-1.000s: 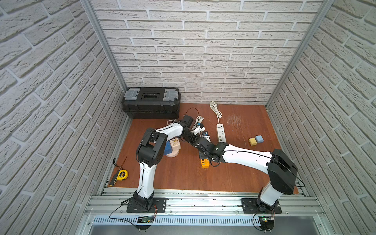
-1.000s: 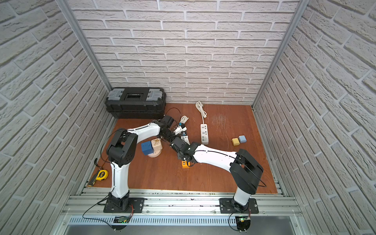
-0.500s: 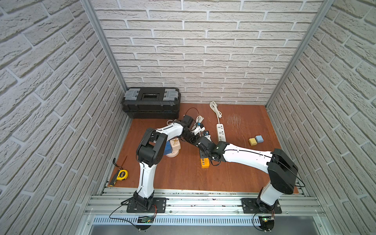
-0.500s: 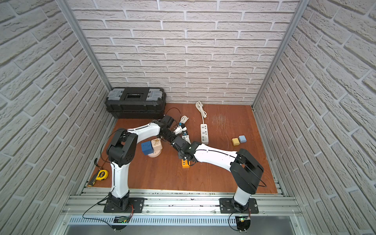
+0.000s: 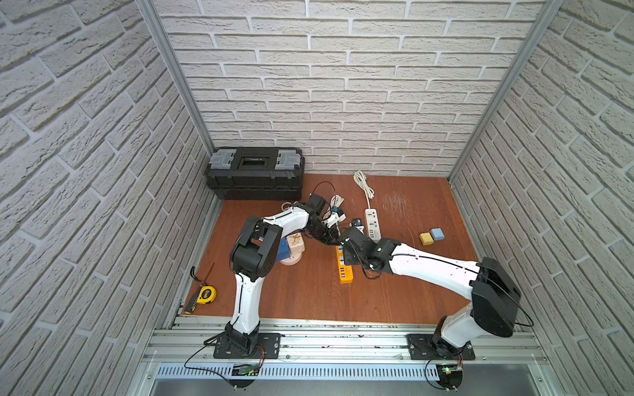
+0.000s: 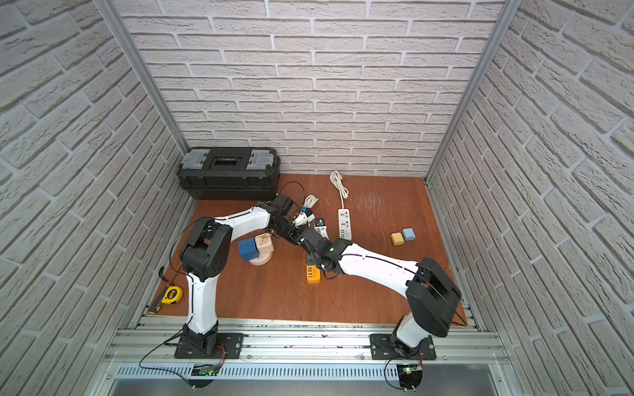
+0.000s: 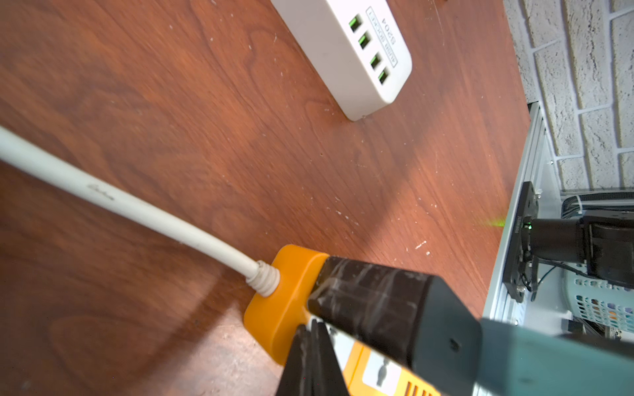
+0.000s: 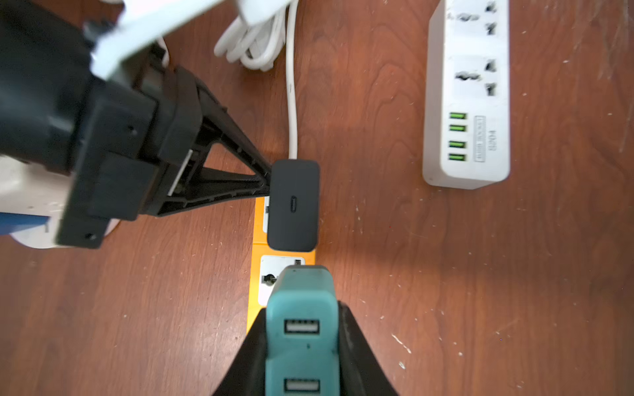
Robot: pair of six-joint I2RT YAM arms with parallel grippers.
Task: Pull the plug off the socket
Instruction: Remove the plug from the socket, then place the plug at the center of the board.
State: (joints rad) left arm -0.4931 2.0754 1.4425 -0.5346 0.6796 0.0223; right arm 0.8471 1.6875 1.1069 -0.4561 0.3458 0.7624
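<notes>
Apparently the strip [image 7: 274, 312] is pinned by joined left fingers [image 8: 240, 151] so the plug [image 8: 302, 343], clamped between right fingers [image 8: 250, 360], can be pulled.

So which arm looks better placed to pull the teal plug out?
The right. The right gripper clamps the teal plug from both sides; the left gripper is shut, tips at the orange power strip beside the black charger.

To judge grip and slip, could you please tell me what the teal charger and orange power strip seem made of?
Teal charger: probably moulded plastic, matte, rounded seamless edges. Orange power strip: likely plastic too, smooth semi-gloss, soft highlights.
</notes>
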